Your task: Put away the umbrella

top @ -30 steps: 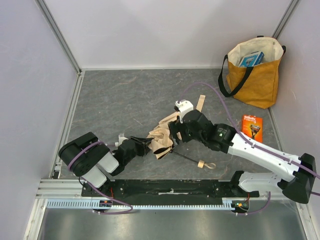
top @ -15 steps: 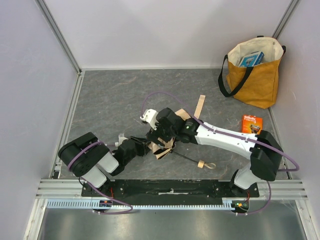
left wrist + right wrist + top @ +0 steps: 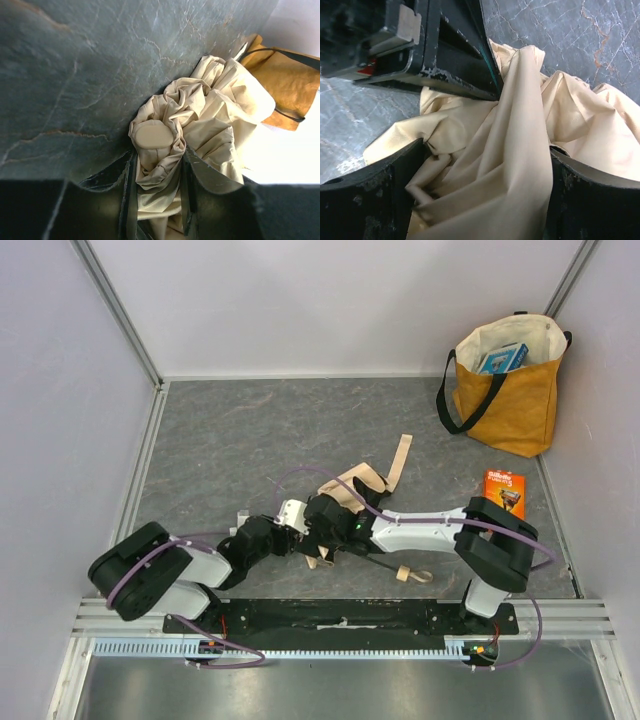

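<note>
Right gripper (image 3: 485, 185) moved left, jaws spread over the umbrella (image 3: 210, 115); left gripper (image 3: 157, 172) pinches its tip; I judge stowing unfinished.

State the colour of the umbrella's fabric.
The umbrella fabric is plain pale cream; the left wrist view shows it best.

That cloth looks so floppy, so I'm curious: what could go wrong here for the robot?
The left fingers hold the umbrella through bunched cloth, which might slip free. The right fingers straddle loose folds right beside them; closing could catch only cloth, or the two could bump.
</note>
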